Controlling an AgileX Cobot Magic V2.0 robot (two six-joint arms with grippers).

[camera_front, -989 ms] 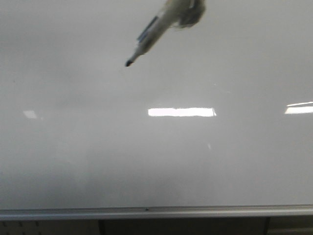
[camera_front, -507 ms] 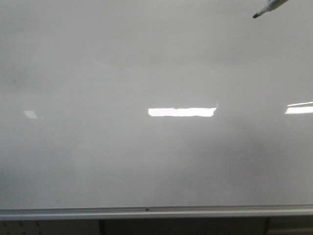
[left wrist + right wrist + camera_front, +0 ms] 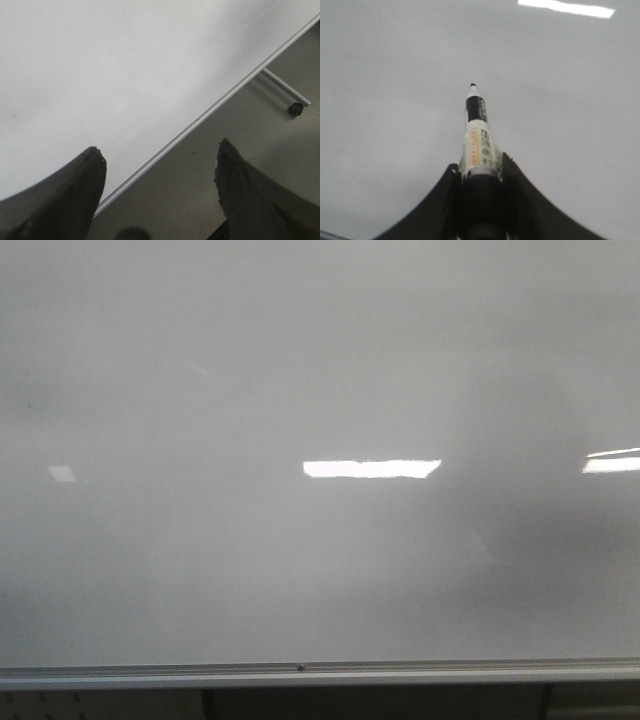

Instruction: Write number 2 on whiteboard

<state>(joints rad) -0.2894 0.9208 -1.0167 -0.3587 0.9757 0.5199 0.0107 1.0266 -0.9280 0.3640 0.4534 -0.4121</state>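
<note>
While my right pincer (image 3: 479,175) clamps the white-barrelled marker with the black tip (image 3: 476,132), its long axis runs straight out from the fingers toward the large glossy grey-white whiteboard with the thin silver edge rail (image 3: 300,360). From the right wrist view I cannot tell whether the tip touches the surface or hangs just off it. No stroke of the number 2 shows anywhere on the board. My left pincer (image 3: 160,165) hangs with its fingers spread and nothing between them, down by the rail, so I judge the right arm is the one to write.
</note>
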